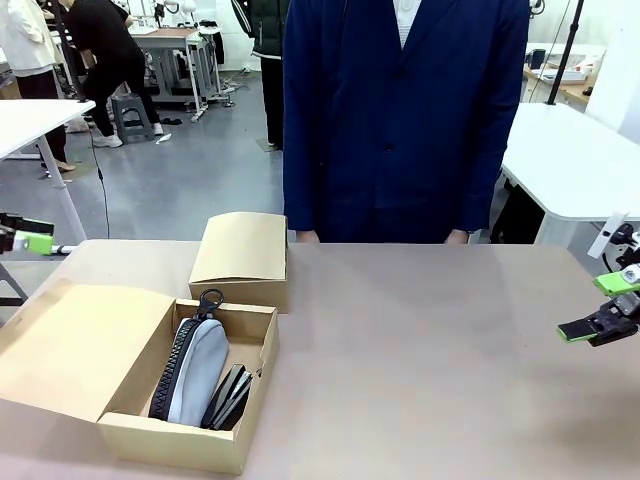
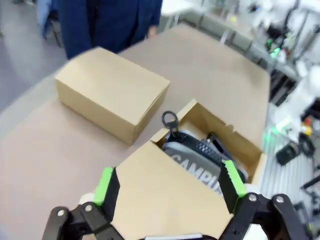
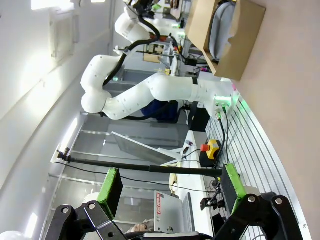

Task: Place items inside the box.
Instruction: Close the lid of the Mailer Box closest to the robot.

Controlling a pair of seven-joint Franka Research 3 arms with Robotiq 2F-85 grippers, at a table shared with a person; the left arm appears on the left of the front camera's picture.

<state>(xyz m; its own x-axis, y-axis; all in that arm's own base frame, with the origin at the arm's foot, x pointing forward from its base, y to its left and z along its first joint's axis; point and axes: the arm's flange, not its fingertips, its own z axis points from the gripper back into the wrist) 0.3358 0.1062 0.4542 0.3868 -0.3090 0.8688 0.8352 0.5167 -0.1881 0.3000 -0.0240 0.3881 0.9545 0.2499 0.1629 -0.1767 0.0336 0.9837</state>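
You have an open brown cardboard box (image 1: 140, 425) sitting at the near left of the tan table (image 1: 430, 360), its lid flap (image 1: 70, 345) folded out to the left. Inside it lies a grey fabric pencil case with a black zip (image 1: 195, 370), its black ring pull (image 1: 211, 298) up against the far wall. In the left wrist view you can read "CAMPU" in white letters on the pencil case (image 2: 197, 162), the rest hidden by the gripper's finger. Beside the case, toward the box's right wall, lie dark staplers (image 1: 231, 397), packed close together. A second, closed brown cardboard box (image 1: 243, 258) stands just behind the open one.

Your left gripper (image 2: 169, 186) hangs over the flap with its green-padded fingers spread wide, nothing between them. Your right gripper (image 1: 600, 322) hovers at the table's right edge, well apart from the boxes, also spread and empty. A person in a dark blue jacket (image 1: 400, 120) stands at the far side.
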